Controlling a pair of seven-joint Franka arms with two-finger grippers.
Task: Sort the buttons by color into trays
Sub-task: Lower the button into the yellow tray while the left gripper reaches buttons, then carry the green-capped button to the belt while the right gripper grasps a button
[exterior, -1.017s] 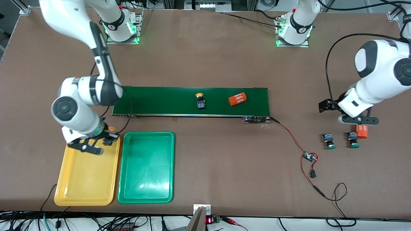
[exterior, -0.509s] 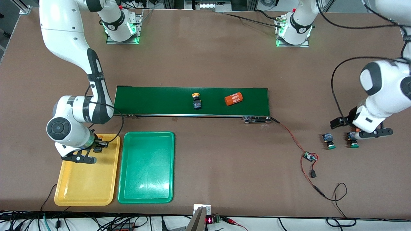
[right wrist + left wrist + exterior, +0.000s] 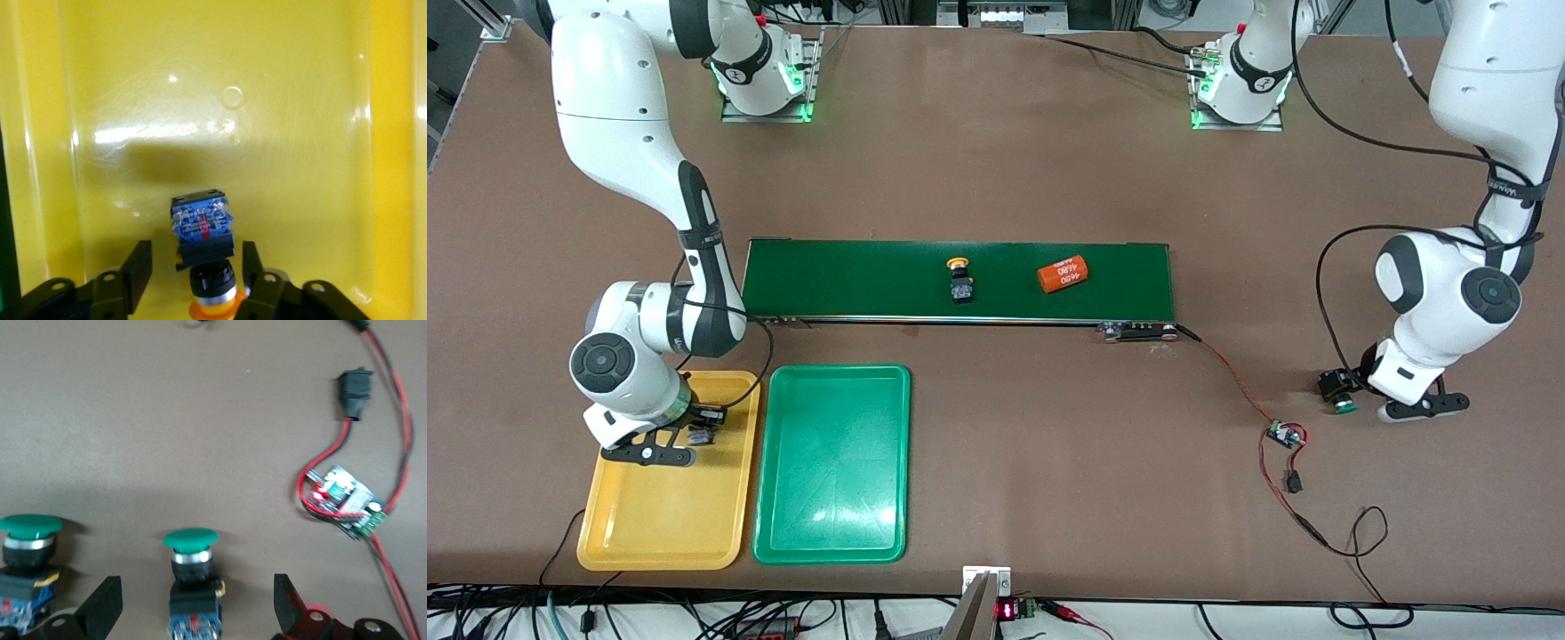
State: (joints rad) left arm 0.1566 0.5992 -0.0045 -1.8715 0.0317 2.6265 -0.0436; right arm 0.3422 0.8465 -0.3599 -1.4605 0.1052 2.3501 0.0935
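Right wrist view: a yellow-capped button (image 3: 203,257) is straddled by the spread right end effector (image 3: 193,277), cap toward it, in the yellow tray (image 3: 320,133); the left end effector (image 3: 197,613) is spread around a green-capped button (image 3: 192,583).

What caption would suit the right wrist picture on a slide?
Right gripper, fingers parted, around a yellow-capped button in the yellow tray.

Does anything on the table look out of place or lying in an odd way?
An orange cylinder lies on its side, askew, on the conveyor belt, beside a yellow-capped button. It is not a button, so it fits neither tray. Nothing looks spilled or damaged.
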